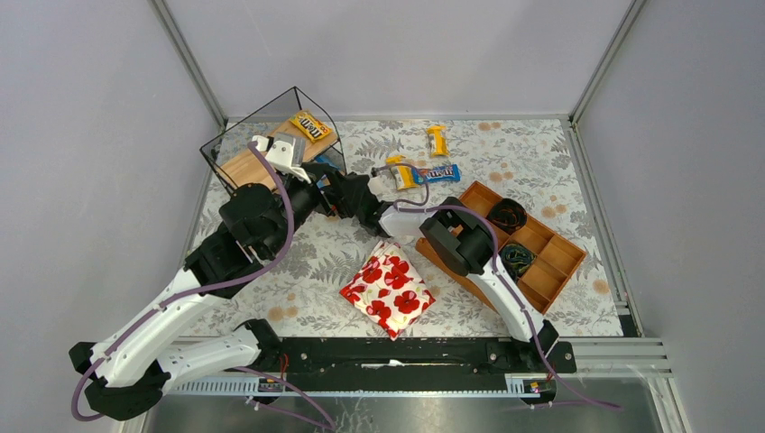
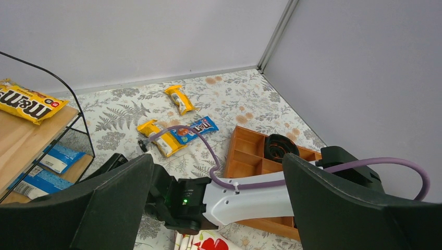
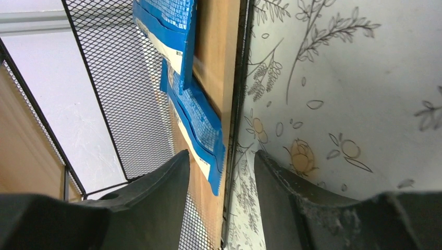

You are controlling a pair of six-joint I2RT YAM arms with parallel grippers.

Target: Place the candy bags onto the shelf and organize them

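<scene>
- The right gripper (image 3: pixel 216 159) was seen with its jaws part-way apart and nothing clamped. The corner of a blue candy bag (image 3: pixel 200 122) and the front wire of the shelf (image 3: pixel 216 52) lay in the gap between them.
- If the jaws were closed there, wire or board edge could be pinched along with the packet, and the light shelf could be tugged out of place.
- If the gripper were drawn back to the right with that corner caught, the bag could be dragged off onto the table (image 1: pixel 523 153). It lay at the edge of the lower board, overlapping a second blue bag (image 3: pixel 167 21).
- The left gripper (image 2: pixel 216 161) was held wide open and empty, just above the right arm (image 2: pixel 245 200) and beside the shelf. The purple cable (image 2: pixel 210 153) was looped across its opening, so a collision or a snagged cable was judged likely if either arm were moved carelessly.
- A yellow candy bag (image 1: pixel 311 126) lay on the upper board, near the board's edge. A knock to the frame could send it sliding down the slant.
- Three bags lay on the table to the right of the shelf. A lone yellow bag (image 1: pixel 437 140) lay farther off, while a nearer yellow bag (image 1: pixel 403 173) and a blue table bag (image 1: pixel 439 171) touched each other. That pair could be lifted or dragged together by mistake.
</scene>
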